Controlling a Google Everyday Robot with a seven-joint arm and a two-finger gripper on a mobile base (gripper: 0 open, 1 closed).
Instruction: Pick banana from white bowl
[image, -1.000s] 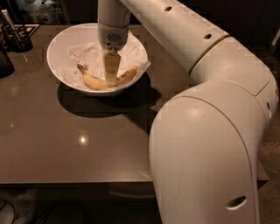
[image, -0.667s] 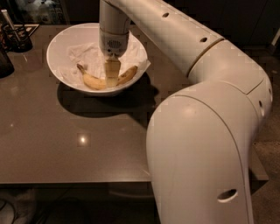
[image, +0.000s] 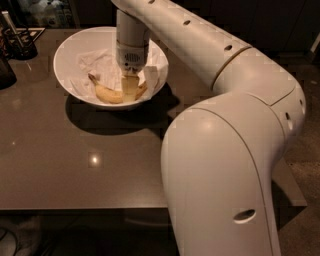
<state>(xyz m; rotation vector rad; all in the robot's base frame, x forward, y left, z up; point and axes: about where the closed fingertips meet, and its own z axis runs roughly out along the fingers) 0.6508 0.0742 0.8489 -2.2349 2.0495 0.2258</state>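
Observation:
The white bowl (image: 67, 47) stands at the back of the dark table, lined with crumpled white paper (image: 95, 62). The banana (image: 106, 93), yellow with a dark stem at its left end, lies in the near part of the bowl. My gripper (image: 129, 95) reaches straight down into the bowl from the white arm and sits at the banana's middle, covering that part. The banana's right end shows just past the gripper.
The arm's large white shoulder (image: 225, 165) fills the right foreground. A dark holder with utensils (image: 20, 42) and another dark object (image: 5, 70) stand at the table's far left. The dark table top (image: 75, 165) stretches to the near edge.
The gripper has come down from just above the banana to the banana's middle. The banana and bowl have stayed where they were.

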